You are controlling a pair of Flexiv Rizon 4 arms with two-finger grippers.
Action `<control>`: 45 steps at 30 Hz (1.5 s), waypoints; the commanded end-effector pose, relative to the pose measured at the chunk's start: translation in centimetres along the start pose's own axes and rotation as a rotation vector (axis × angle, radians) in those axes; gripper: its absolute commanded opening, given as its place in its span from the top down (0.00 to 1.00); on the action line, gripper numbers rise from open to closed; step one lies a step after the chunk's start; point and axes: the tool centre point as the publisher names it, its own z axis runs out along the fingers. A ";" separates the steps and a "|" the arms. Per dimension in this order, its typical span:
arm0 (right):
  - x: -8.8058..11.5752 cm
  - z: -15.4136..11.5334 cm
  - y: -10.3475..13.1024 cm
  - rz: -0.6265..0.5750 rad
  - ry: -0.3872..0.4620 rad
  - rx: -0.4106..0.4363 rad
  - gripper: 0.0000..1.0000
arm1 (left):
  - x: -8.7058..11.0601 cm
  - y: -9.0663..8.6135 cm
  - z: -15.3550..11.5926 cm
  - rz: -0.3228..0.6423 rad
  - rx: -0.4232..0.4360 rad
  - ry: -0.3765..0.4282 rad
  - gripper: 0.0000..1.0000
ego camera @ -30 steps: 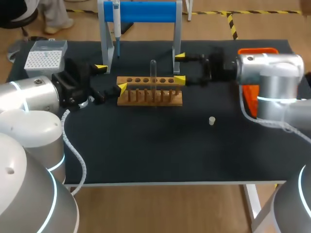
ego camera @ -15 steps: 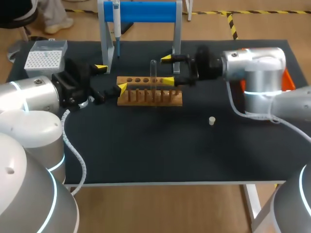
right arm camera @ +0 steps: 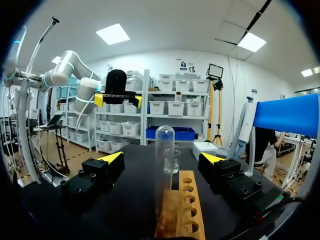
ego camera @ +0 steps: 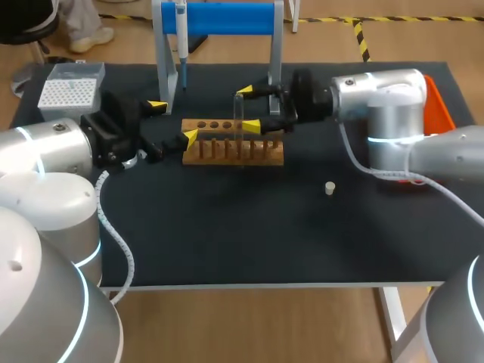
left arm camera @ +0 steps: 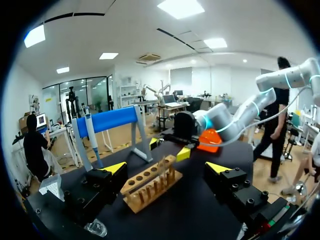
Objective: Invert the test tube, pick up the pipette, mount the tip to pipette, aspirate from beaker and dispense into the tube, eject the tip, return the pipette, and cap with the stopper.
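A clear test tube (ego camera: pixel 238 113) stands upright on the wooden rack (ego camera: pixel 227 151). My right gripper (ego camera: pixel 247 107) is open, with one yellow tip on each side of the tube and neither touching it. The right wrist view shows the tube (right arm camera: pixel 164 165) midway between the spread fingers (right arm camera: pixel 111 159), above the rack (right arm camera: pixel 182 212). My left gripper (ego camera: pixel 172 121) is open at the rack's left end and holds nothing. The pipette (ego camera: pixel 181 41) hangs on the blue stand. A small stopper (ego camera: pixel 330 187) lies on the mat, right of the rack.
A tip box (ego camera: pixel 68 89) sits at the back left. A glass beaker (left arm camera: pixel 95 228) stands under my left gripper. An orange bin (ego camera: pixel 440 102) is at the right edge, behind my right arm. The blue stand's legs (ego camera: pixel 165 72) rise just behind the rack.
My right gripper has moved left from the rack's right end until its fingers flank the tube. The left arm has stayed still.
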 end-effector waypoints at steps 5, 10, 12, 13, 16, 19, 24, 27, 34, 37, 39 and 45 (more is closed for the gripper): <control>-0.6 1.0 -0.1 0.010 0.006 -0.009 0.00 | 0.0 0.1 0.0 -0.001 0.005 -0.001 0.00; -0.6 1.4 -0.1 0.027 0.014 -0.010 0.10 | 0.0 0.1 0.0 -0.001 0.005 -0.001 0.00; -0.6 1.5 -0.1 0.034 0.016 -0.010 0.16 | 0.0 0.1 0.0 -0.001 0.005 -0.001 0.00; -0.5 1.6 -0.2 0.040 0.017 -0.008 0.19 | 0.0 0.1 0.0 -0.001 0.005 -0.001 0.00; -0.6 1.7 -0.2 0.059 0.013 -0.015 0.25 | 0.0 0.1 0.0 -0.001 0.005 -0.001 0.00; -0.6 1.7 -0.2 0.064 0.014 -0.013 0.27 | 0.0 0.1 0.0 -0.001 0.005 -0.001 0.00; -0.7 1.8 -0.1 0.069 0.010 -0.003 0.33 | 0.0 0.1 0.0 -0.001 0.005 -0.001 0.00; -0.7 1.8 -0.1 0.076 0.007 -0.004 0.46 | 0.0 0.1 0.0 -0.001 0.005 -0.001 0.00; -0.7 1.8 -0.1 0.075 -0.001 -0.005 1.00 | 0.0 0.1 0.0 -0.001 0.005 -0.001 0.00; -0.7 1.8 0.0 0.074 -0.003 -0.007 1.00 | 0.0 0.1 0.0 -0.001 0.005 -0.001 0.00; -0.7 1.7 0.1 0.072 -0.003 -0.007 1.00 | 0.0 0.1 0.0 -0.001 0.005 -0.001 0.00; -0.8 1.7 0.6 0.065 -0.003 -0.010 1.00 | 0.0 0.1 0.0 -0.001 0.005 -0.001 0.00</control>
